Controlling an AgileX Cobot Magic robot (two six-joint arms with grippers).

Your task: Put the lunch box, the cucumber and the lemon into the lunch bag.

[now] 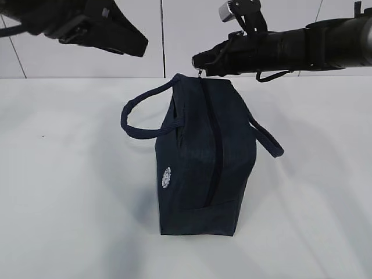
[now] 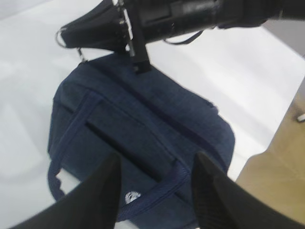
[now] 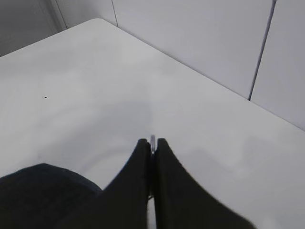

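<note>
Bag (image 1: 200,157) stands alone on the white worktop (image 1: 70,192), its zipper (image 1: 216,151) closed along the whole top as far as the exterior view shows, a handle (image 1: 139,119) lolling to each side. No lunch box, cucumber or lemon appears in any view, so they are either already inside or out of frame; I cannot tell which.

The right gripper (image 1: 200,63) reaches across to the far end of the bag, and its fingers (image 3: 143,186) are pressed together on a thin metal piece, the zipper pull (image 3: 152,140), which pokes out at their tips. In the left wrist view the ring of that pull (image 2: 61,37) shows just beyond the fingertips, above the bag's end corner.

The left gripper (image 2: 155,191) hangs about half open above the bag's side panel, the bag's logo (image 2: 131,196) between and just below its fingers (image 2: 97,195), touching nothing.

The step in hand looks like working the zipper at its end stop, either finishing a close or starting an open. If closing is done, the next move calls for the right fingers to let go of the pull and lift clear without dragging the bag. If opening, the left fingers would need to steady the fabric while the pull travels along the track.
</note>
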